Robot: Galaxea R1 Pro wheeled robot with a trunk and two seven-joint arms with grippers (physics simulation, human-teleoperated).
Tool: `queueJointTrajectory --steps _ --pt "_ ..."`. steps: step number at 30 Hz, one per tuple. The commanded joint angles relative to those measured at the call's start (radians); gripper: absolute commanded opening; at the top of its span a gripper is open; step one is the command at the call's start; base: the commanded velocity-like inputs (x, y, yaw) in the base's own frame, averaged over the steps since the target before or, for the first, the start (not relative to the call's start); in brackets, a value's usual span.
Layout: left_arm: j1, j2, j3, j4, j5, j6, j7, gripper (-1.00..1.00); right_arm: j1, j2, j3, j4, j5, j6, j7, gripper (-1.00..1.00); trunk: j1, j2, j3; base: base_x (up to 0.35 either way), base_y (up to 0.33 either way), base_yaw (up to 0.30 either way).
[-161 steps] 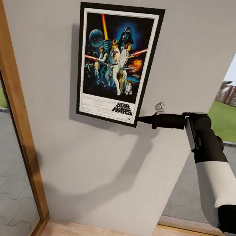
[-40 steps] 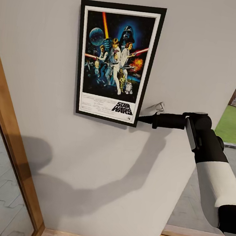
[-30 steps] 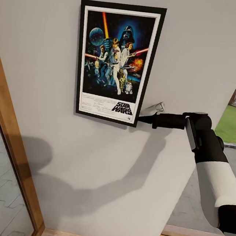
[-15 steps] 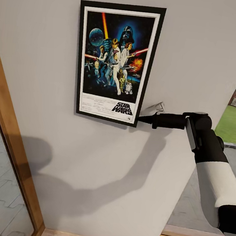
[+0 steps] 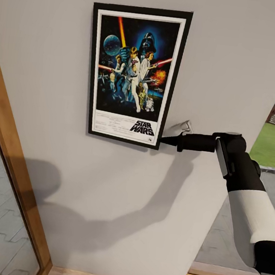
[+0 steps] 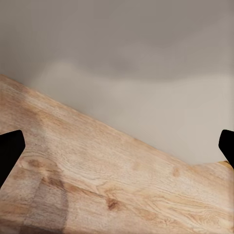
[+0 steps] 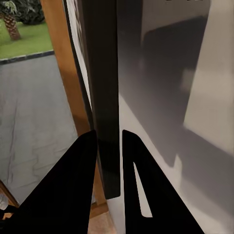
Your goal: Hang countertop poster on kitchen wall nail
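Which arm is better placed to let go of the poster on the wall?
The right. Its tool is shut on the poster at the lower right corner of the frame. The left tool hangs open over a wooden floor.

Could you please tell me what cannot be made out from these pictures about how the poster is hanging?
- Nail: in the head view, the poster covers the wall behind it, so no nail or hook can be seen.
- Grip: in the right wrist view, the right gripper straddles the frame's edge; contact by the fingers is unclear.
- Left gripper: the left wrist view's edges cut off its fingers behind the tips.
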Motion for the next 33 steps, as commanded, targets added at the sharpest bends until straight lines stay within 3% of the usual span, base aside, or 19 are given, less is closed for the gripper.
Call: queueJointTrajectory --steps 1,8,33 --pt "0.0 0.0 -0.003 0.001 0.003 -0.005 -0.003 1.0 0.0 -0.001 0.001 0.0 -0.003 0.006 0.002 -1.0 0.0 -0.001 0.0 0.0 0.0 0.0" --pt "0.0 0.0 -0.003 0.001 0.003 -0.005 -0.002 1.0 0.004 -0.001 0.001 -0.001 -0.004 -0.045 0.004 -1.0 0.0 -0.001 0.0 0.0 0.0 0.0" --pt "0.0 0.0 -0.003 0.001 0.003 -0.005 -0.002 1.0 0.054 -0.002 0.001 0.0 -0.005 -0.08 0.005 -1.0 0.0 -0.001 0.0 0.0 0.0 0.0"
